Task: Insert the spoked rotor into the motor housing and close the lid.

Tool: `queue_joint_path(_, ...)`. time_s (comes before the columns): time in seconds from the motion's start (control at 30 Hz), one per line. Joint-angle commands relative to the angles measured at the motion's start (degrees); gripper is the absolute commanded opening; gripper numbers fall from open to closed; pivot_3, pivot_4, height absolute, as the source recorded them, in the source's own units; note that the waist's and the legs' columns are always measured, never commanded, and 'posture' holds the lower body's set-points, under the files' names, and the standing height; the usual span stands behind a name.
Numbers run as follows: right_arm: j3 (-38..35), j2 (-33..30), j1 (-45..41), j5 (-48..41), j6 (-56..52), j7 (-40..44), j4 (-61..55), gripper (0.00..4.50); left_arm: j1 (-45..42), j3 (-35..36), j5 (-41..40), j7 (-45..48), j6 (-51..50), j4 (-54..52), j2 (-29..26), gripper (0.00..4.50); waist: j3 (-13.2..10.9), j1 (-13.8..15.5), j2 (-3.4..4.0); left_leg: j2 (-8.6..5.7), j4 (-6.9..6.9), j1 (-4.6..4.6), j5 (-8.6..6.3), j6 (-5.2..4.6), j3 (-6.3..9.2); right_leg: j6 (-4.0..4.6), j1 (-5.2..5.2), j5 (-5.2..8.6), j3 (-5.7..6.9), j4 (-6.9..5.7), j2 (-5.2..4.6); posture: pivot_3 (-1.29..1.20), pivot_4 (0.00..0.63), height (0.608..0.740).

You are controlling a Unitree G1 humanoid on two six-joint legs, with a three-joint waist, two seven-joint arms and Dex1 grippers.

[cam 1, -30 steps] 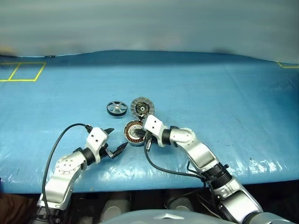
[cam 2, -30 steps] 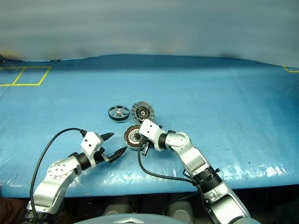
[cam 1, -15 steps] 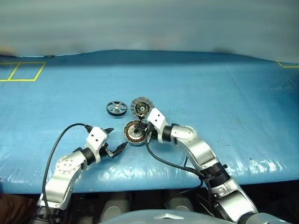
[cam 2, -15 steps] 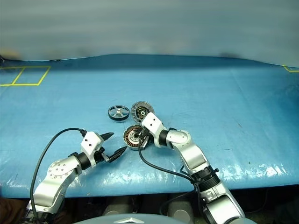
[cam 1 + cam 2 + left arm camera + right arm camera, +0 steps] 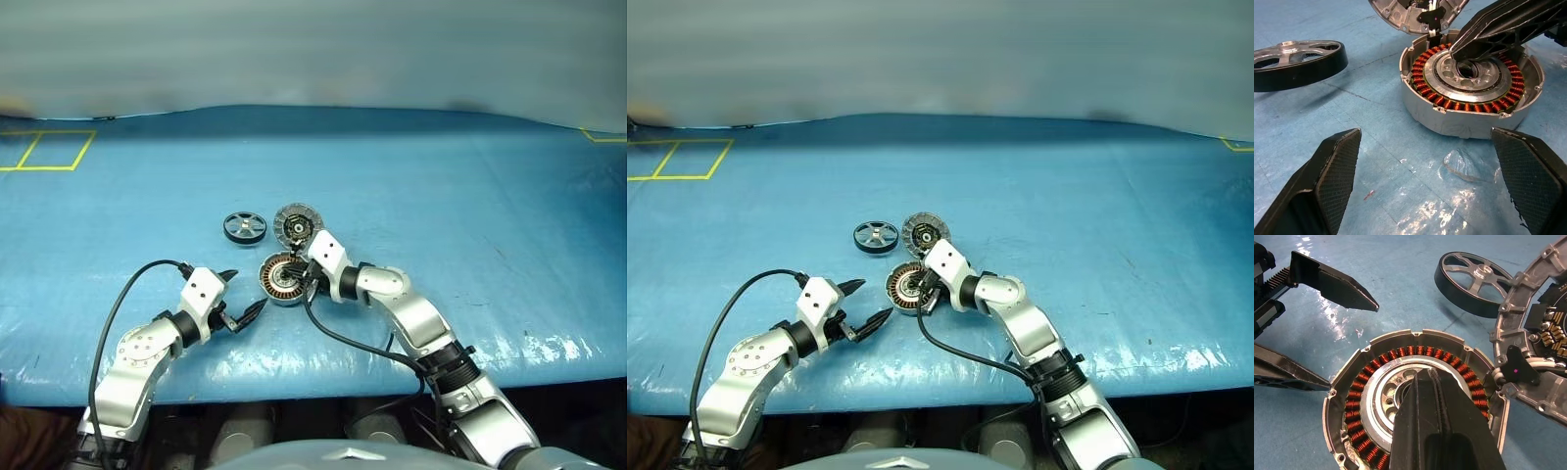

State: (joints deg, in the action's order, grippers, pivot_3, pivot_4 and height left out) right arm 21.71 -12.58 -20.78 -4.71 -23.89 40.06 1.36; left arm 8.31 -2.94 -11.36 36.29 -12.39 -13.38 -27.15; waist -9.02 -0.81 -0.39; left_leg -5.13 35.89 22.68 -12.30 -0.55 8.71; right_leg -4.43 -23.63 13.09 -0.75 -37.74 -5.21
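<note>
Centrally, right gripper clenched, tips over the hub of the motor housing on the blue table, holding nothing, left gripper spread wide beside it, empty, spoked rotor and lid just beyond.

The right gripper, its fingers pressed together, points into the central hub of the motor housing, ringed with copper windings. The lid lies beside the housing, touching its rim; the spoked rotor sits beyond on the blue desk. The left gripper stands spread nearby
</note>
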Motion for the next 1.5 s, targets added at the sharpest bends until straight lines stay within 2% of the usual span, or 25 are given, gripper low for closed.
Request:
queue_joint_path(0.03,1.0,-0.5,0.0,1.3,0.3,0.1,-0.1,0.01,-0.3,0.1,0.0,-0.2,0.2,-1.4,0.1,4.50,0.0,0.0,0.00,0.00,0.00,0.00,0.00,0.00,0.00,0.00,0.00,0.00,0.00,0.00,0.00,0.00,0.150,0.740)
queue_joint_path(0.8,5.6,-2.8,0.7,9.7,4.8,-1.4,5.3,0.01,-0.5,0.3,0.0,-0.3,0.4,-0.9,0.2,4.50,0.1,0.0,0.01,0.01,0.01,-0.28,0.00,0.02,0.00,0.02,0.08,0.03,0.00,-0.01,0.00,0.00,0.150,0.740)
queue_joint_path(1.17,7.7,-4.2,1.3,13.2,6.7,-1.4,8.1,0.01,-1.0,0.5,0.0,-0.3,0.2,-0.9,0.1,4.50,0.1,0.0,0.04,0.03,-0.01,-0.77,-0.04,0.07,0.00,0.32,0.55,0.23,-0.02,0.00,-0.03,0.00,0.150,0.740)
queue_joint_path(1.27,7.7,-4.2,1.4,13.4,6.9,-1.2,8.1,0.01,-0.9,0.5,0.0,-0.3,0.4,-0.9,0.1,4.50,0.2,0.0,0.03,0.07,-0.05,-0.99,-0.21,0.35,0.02,0.38,0.80,0.28,-0.02,0.03,-0.14,0.00,0.150,0.740)
queue_joint_path(1.5,8.4,-4.7,1.7,14.3,7.2,-0.9,8.2,0.01,-0.7,0.4,0.1,-0.4,0.7,-0.8,0.2,4.50,0.2,0.1,0.03,0.09,-0.07,-1.00,-0.23,0.38,0.03,0.39,0.79,0.29,-0.01,0.03,-0.15,0.00,0.150,0.740)
